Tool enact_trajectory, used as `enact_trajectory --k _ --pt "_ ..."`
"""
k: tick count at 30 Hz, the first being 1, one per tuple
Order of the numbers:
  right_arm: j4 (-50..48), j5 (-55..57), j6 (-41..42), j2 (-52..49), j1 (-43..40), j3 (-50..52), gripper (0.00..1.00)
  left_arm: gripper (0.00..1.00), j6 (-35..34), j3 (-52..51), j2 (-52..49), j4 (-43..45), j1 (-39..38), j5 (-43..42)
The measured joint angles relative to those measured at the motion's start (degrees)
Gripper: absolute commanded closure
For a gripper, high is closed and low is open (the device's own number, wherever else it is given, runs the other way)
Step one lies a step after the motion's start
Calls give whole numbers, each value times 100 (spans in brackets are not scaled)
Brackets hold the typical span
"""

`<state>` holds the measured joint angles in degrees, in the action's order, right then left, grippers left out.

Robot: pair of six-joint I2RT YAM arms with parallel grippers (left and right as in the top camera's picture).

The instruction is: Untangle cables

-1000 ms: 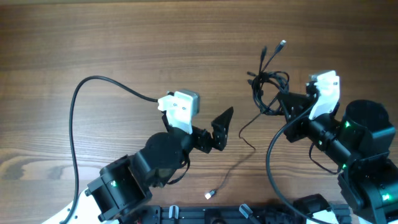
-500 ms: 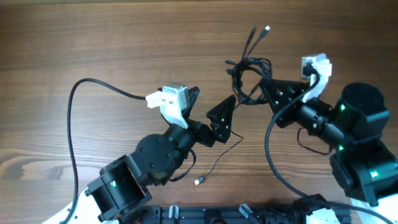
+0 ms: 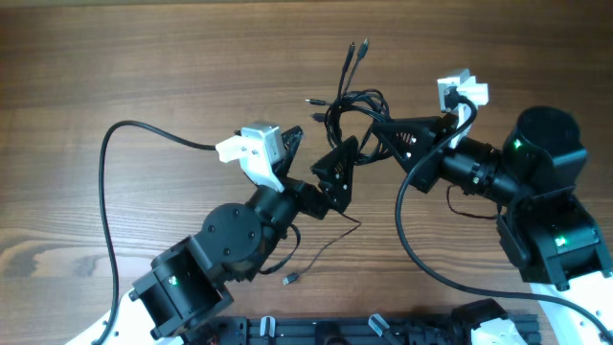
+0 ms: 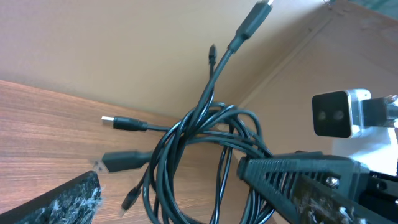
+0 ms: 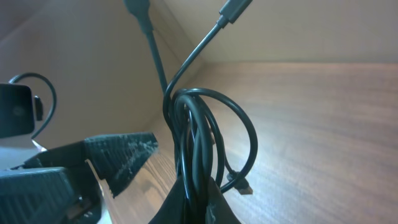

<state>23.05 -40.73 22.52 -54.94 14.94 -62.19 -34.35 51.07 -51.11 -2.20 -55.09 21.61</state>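
Observation:
A tangled bundle of thin black cables (image 3: 350, 103) hangs lifted above the wooden table (image 3: 144, 57), with plug tips pointing toward the far edge (image 3: 359, 48). My right gripper (image 3: 380, 127) is shut on the bundle; the right wrist view shows its fingers (image 5: 199, 198) pinching several strands of the loop (image 5: 211, 130). My left gripper (image 3: 321, 153) is open just left of the bundle and holds nothing. One of its fingers (image 4: 50, 199) shows beside the loops (image 4: 199, 143) in the left wrist view. One thin strand trails down to a small plug (image 3: 287, 280) on the table.
A thicker black arm cable (image 3: 110, 192) arcs over the table at the left. The right arm's body (image 3: 546, 192) fills the right side, and the left arm's base (image 3: 192, 278) the lower left. The two grippers are very close together.
My right gripper carried the bundle left and toward the far edge. My left gripper moved up beside it. The trailing plug was dragged left across the table.

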Motion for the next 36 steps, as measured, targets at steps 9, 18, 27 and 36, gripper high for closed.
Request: enact_trajectory --k 9,18,27,36 --pt "-688 -306 -31 -4 0 0 96 13 -74 0 0 -133 0 133" --pt "-855 -1051 -269 -2 0 0 96 77 -107 0 -262 192 0 262" --pt "-372 -713 -636 -13 0 -11 64 96 -46 0 -273 225 2 789" --pt "254 262 -1797 229 -15 -11 34 96 1137 0 -273 70 9 1064"
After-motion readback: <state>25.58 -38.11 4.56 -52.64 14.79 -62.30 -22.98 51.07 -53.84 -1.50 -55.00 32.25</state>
